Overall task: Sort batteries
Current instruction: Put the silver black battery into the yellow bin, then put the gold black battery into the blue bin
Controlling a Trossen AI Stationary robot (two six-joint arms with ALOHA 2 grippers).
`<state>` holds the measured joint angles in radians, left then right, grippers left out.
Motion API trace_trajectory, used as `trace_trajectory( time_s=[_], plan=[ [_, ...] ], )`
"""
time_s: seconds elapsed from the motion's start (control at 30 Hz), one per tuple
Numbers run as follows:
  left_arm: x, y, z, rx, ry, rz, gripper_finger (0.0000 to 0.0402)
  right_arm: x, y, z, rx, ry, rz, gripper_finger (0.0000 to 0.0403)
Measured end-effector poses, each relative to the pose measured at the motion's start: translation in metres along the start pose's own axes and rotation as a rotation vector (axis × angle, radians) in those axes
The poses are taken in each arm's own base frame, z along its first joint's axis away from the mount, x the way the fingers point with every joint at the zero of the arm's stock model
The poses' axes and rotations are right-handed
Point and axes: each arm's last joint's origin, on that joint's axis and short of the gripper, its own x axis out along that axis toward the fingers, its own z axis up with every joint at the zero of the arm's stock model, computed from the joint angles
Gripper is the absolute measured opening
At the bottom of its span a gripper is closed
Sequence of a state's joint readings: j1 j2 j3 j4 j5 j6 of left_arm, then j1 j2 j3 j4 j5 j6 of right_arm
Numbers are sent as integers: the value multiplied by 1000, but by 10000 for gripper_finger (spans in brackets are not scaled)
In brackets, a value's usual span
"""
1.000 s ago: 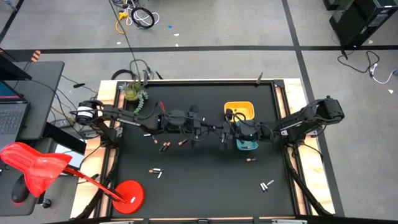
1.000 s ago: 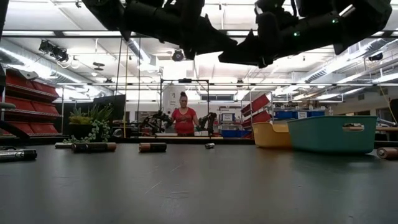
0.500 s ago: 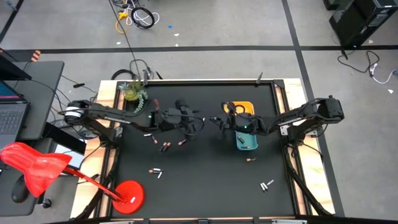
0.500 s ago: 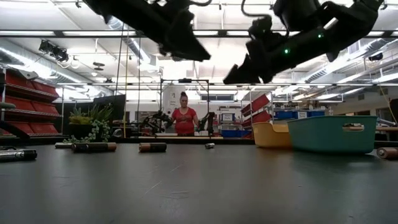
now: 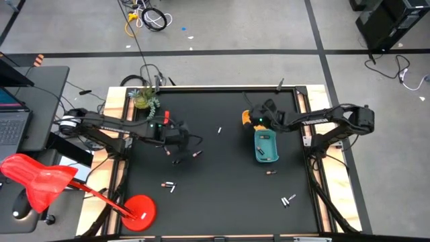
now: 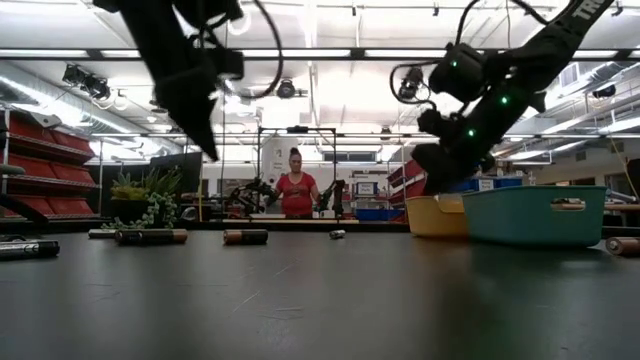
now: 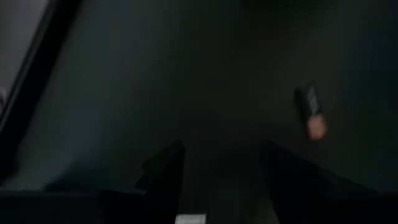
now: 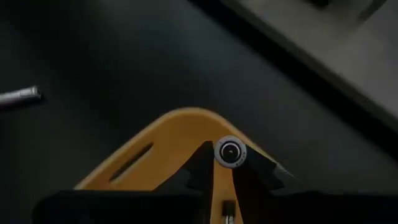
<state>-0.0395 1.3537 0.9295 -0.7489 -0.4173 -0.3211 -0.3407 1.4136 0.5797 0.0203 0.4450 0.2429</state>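
Right gripper (image 8: 229, 163) is pinching a silver battery (image 8: 229, 152) end-on over the yellow tray (image 8: 163, 155). Left gripper (image 7: 217, 177) is hovering with fingers spread beside a copper-ended battery (image 7: 310, 111). Teal tray (image 5: 265, 146) is holding batteries; others are lying scattered on the mat.

The two trays are set right of centre in the high view, one tray (image 5: 250, 116) directly above the other tray (image 5: 265, 146), w/ the right gripper (image 5: 257, 122) over the upper one. Batteries (image 5: 168, 185) are scattered lower left; more (image 5: 288, 199) lie lower right. The left gripper (image 5: 180, 151) is placed left of centre.
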Motion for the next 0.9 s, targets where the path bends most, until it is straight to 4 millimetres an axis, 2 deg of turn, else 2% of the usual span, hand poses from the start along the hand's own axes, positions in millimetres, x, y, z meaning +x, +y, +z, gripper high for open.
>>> trace_trajectory(
  time_s=[0.2, 0.47, 0.6, 0.73, 0.9],
  plan=[
    [3, 0, -11, 28, 92, -36, 211, 2, -3, 0, -3, 24, 19, 86],
    [1, 3, -19, 40, 172, -40, 211, -3, 4, 15, -29, -10, 50, 123],
    [2, 11, -21, -23, 212, 10, 211, -14, 22, 29, -77, -111, 113, 127],
    [9, 24, -21, -122, 240, 46, 211, -33, 49, 42, -147, -316, 248, 124],
    [14, 27, -31, 2, 343, -47, 206, -55, 78, 41, -240, -437, 408, 124]
  ],
)
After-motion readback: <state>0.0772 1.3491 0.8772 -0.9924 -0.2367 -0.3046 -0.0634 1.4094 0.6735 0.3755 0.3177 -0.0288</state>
